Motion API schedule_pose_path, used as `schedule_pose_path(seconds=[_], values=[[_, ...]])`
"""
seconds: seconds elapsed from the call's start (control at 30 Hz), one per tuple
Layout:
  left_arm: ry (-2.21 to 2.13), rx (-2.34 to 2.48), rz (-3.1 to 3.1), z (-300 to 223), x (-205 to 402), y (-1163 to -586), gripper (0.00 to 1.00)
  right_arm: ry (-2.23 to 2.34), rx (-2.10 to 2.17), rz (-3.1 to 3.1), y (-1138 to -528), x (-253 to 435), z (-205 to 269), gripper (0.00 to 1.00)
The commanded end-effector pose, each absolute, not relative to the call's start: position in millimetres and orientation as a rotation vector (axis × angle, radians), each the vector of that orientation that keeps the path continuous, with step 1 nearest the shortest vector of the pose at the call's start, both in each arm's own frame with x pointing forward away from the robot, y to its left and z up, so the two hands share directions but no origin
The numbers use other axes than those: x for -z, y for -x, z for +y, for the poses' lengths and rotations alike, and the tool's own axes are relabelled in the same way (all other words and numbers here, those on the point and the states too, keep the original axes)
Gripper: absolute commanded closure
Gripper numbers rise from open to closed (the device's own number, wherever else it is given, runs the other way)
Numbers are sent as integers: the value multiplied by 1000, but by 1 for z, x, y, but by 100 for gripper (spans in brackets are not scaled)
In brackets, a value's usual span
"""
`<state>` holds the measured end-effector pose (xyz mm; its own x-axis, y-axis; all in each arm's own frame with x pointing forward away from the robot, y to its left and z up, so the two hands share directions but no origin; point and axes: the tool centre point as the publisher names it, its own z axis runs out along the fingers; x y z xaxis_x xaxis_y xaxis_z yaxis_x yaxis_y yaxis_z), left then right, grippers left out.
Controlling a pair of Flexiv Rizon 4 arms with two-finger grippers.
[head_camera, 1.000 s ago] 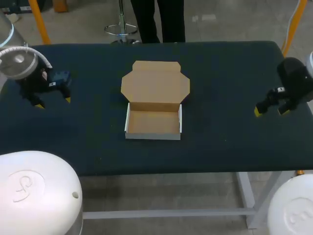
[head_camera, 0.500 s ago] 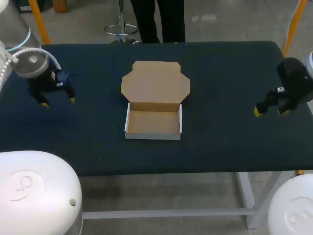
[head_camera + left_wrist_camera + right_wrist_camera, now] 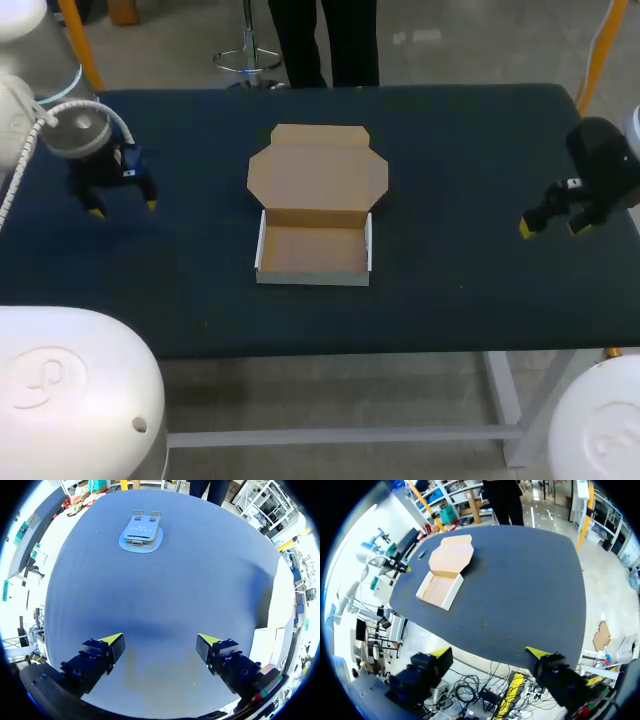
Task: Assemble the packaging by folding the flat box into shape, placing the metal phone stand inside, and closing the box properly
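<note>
The cardboard box [image 3: 313,250] stands folded into an open tray at the table's middle, its brown lid [image 3: 317,170] raised open behind it. The tray holds nothing. In the right wrist view the box [image 3: 445,572] lies far ahead of my right gripper [image 3: 489,653]. The metal phone stand [image 3: 141,530] lies flat on the dark tabletop well ahead of my left gripper [image 3: 160,640]; my left arm hides it in the head view. My left gripper [image 3: 123,208] hovers open at the table's left side. At the right edge, my right gripper [image 3: 551,228] is open and holds nothing.
The dark table [image 3: 450,150] carries nothing else. A person stands beyond its far edge without touching it.
My left arm has shifted a little to the right and toward the table's far side, gripper still open. The right arm and the box have not moved.
</note>
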<state>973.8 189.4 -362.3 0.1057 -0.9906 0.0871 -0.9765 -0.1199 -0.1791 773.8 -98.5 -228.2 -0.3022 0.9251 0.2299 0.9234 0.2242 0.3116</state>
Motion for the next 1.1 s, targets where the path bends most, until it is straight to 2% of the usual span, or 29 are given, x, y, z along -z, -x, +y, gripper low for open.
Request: schedule_pose_path(seconds=[0.03, 0.2, 1.1], values=[[2293, 249, 2036, 195, 370, -987, 0, -1854, -616, 2459, -773, 226, -99, 0], [2303, 203, 2054, 208, 379, -997, 0, -1854, -616, 2459, -773, 226, -99, 0], [2303, 203, 2054, 208, 379, -997, 0, -1854, -616, 2459, -773, 226, -99, 0]])
